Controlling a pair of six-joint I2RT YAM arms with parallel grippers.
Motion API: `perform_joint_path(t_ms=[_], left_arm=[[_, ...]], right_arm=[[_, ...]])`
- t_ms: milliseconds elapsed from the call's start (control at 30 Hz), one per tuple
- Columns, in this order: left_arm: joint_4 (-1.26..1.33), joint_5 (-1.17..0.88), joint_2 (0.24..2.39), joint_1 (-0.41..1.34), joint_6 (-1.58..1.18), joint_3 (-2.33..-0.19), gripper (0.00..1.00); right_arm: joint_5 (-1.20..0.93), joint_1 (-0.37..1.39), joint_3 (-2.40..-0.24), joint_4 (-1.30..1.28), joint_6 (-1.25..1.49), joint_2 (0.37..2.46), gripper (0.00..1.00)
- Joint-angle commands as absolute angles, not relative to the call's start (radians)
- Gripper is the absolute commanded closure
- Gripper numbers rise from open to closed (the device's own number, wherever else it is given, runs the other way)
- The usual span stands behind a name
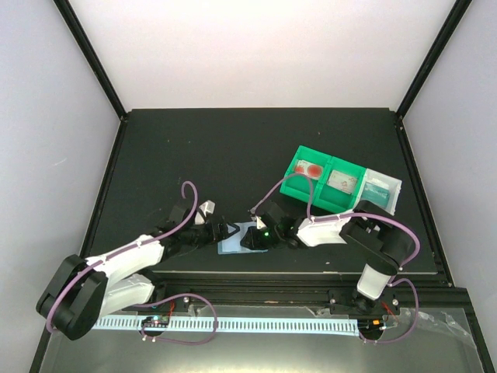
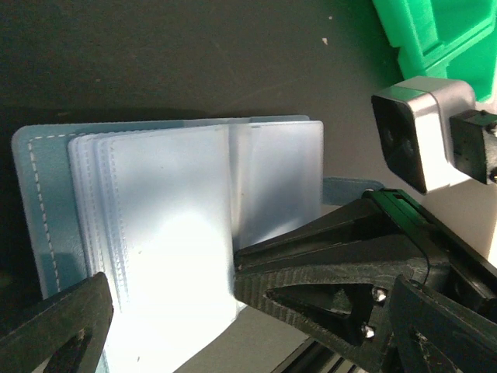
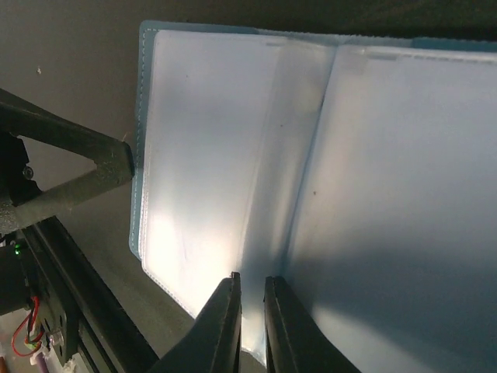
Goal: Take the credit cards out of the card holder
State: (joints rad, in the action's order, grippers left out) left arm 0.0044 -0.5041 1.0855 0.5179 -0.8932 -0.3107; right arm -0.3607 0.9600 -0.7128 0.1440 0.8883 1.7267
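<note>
The light blue card holder (image 1: 235, 239) lies open on the black table between my two grippers. In the left wrist view its clear sleeves (image 2: 167, 202) fan out and look empty. My left gripper (image 2: 167, 284) is open, its fingers (image 2: 311, 287) astride the near panel, one tip at the sleeve's edge. My right gripper (image 3: 252, 289) is shut on a clear sleeve leaf of the holder (image 3: 233, 155) near the fold. A whitish card with red marks (image 1: 311, 169), a pale card (image 1: 342, 181) and a teal card (image 1: 378, 189) lie in the bins.
A green compartment bin (image 1: 299, 186) with a clear bin (image 1: 392, 203) beside it stands right of and behind the holder; its corner shows in the left wrist view (image 2: 435, 31). The right wrist camera (image 2: 423, 132) is close to my left gripper. The table's front edge (image 1: 272, 273) is just below.
</note>
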Motion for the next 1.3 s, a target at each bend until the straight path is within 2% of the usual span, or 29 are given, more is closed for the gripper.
perform_joint_path(t_ms=[0, 367, 533, 700, 1133, 1200, 1267], left_arm=[[-0.061, -0.462, 1.051, 0.51, -0.863, -0.323, 0.01], [0.072, -0.51, 1.156, 0.509, -0.894, -0.283, 0.02], [0.232, -0.585, 1.186, 0.51, -0.96, -0.251, 0.12], [0.334, -0.639, 1.22, 0.511, -1.003, -0.243, 0.29], [0.399, -0.647, 1.227, 0.512, -1.037, -0.229, 0.92], [0.402, -0.647, 1.232, 0.512, -1.037, -0.229, 0.98], [0.406, -0.648, 1.238, 0.512, -1.038, -0.229, 0.98]], right_arm=[[-0.326, 0.966, -0.701, 0.124, 0.885, 1.77, 0.88], [-0.333, 0.966, -0.688, 0.156, 0.904, 1.772, 0.89], [-0.344, 0.966, -0.681, 0.179, 0.911, 1.775, 0.9], [-0.346, 0.966, -0.679, 0.188, 0.914, 1.774, 0.9], [-0.341, 0.966, -0.667, 0.198, 0.916, 1.766, 0.92], [-0.341, 0.967, -0.667, 0.198, 0.915, 1.766, 0.92], [-0.34, 0.966, -0.666, 0.198, 0.915, 1.765, 0.92]])
